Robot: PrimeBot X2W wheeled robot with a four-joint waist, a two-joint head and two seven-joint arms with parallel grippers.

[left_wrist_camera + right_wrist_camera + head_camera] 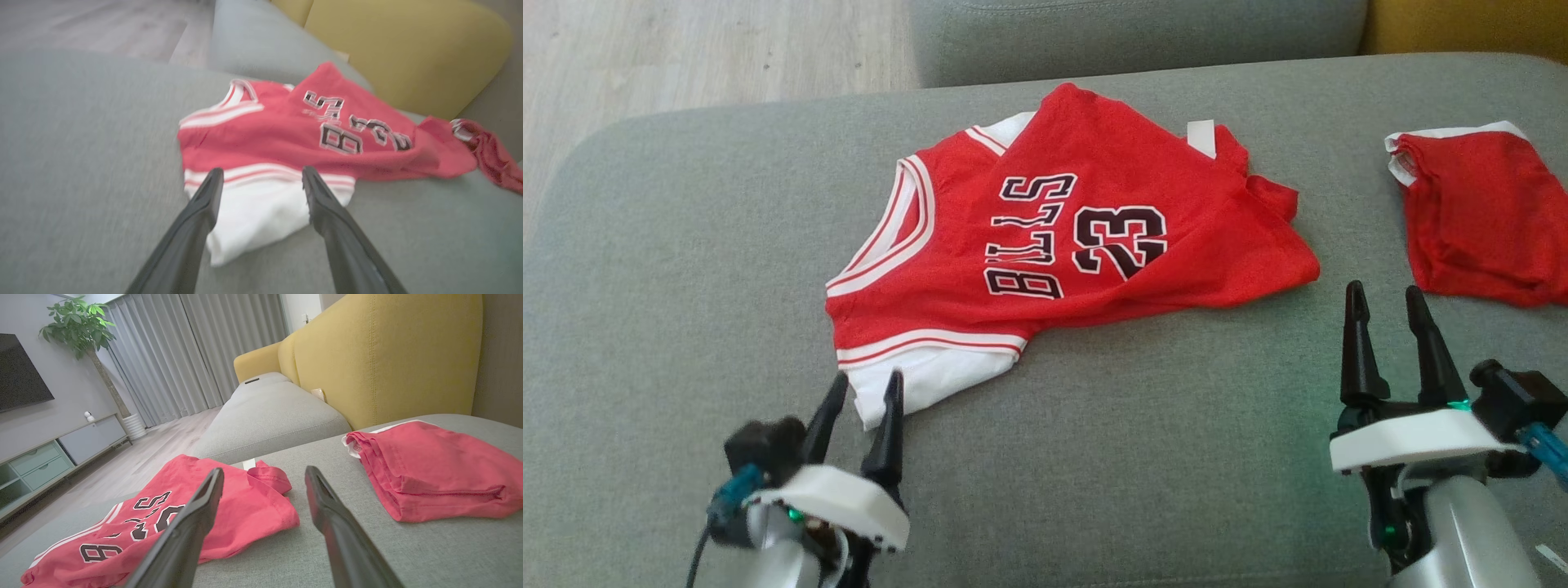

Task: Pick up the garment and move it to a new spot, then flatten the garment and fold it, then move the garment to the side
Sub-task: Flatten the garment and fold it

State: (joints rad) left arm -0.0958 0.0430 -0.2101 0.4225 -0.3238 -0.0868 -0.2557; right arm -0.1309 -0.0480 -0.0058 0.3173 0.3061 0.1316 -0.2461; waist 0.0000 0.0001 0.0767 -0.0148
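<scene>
The garment [1078,237] is a red sleeveless jersey with white trim and "BULLS 23" in black. It lies crumpled on the grey sofa cushion [686,245], partly folded over itself, with a white corner nearest me. My left gripper [867,380] is open at that corner. In the left wrist view the white part of the garment [261,212] lies between the spread fingers of the left gripper [262,171]. My right gripper [1383,288] is open and empty just off the jersey's right edge. The right wrist view has the garment [229,506] left of the right gripper [263,471].
A second red cloth [1486,220], folded, lies at the cushion's right. Another grey cushion [1135,37] sits behind, with a yellow backrest [388,355] to its right. Wooden floor [686,49] lies beyond the cushion's left edge.
</scene>
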